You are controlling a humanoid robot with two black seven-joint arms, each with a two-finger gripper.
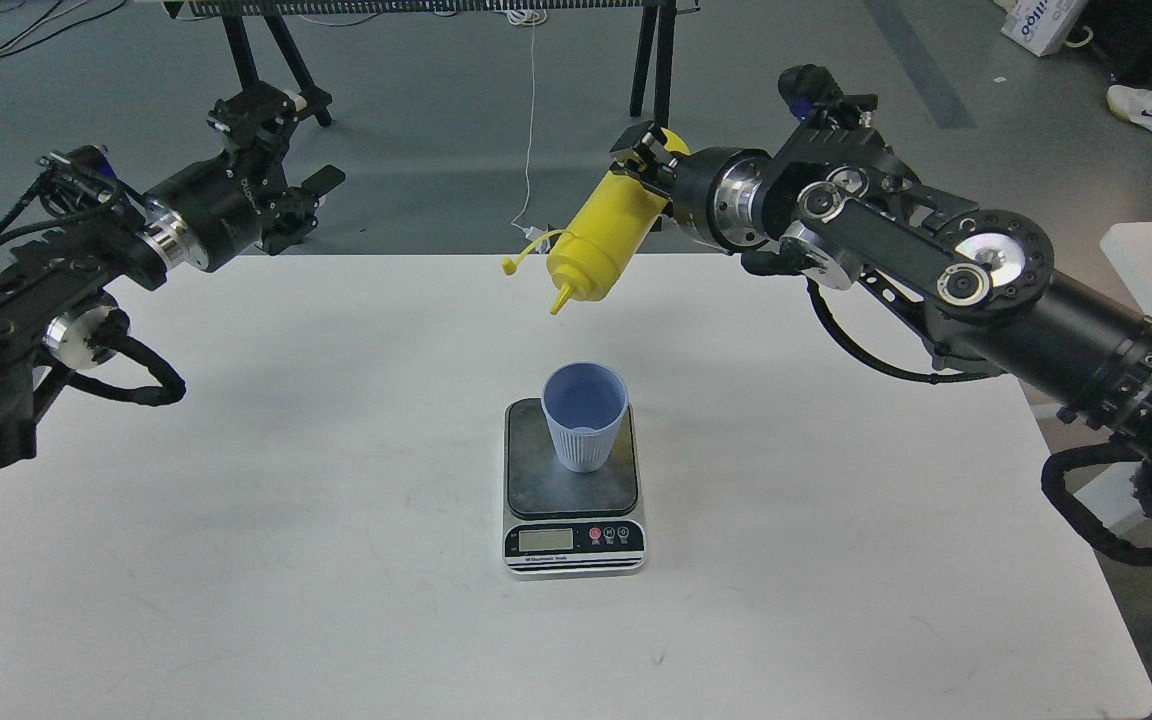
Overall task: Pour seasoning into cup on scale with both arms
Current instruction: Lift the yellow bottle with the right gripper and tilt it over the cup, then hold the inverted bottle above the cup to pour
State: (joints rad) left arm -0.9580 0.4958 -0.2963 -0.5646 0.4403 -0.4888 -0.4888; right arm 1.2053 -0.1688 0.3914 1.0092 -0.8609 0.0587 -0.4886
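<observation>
The right gripper (648, 160) clamps the yellow seasoning bottle (601, 238), tipped nozzle-down in the air above and just beyond the light blue cup (584, 414), which stands upright on the scale (574, 487) mid-table (286, 520). The left gripper (291, 190) hangs empty at far left, fingers apart.

Bottle (604, 235) smooth yellow plastic; cup (585, 416) matt ribbed plastic; scale (573, 492) dull metal plate, glossy panel; table (286, 520) matt white.

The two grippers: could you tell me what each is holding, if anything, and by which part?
The right gripper holds the yellow seasoning bottle by its base end, nozzle tilted down. The left gripper holds nothing.
</observation>
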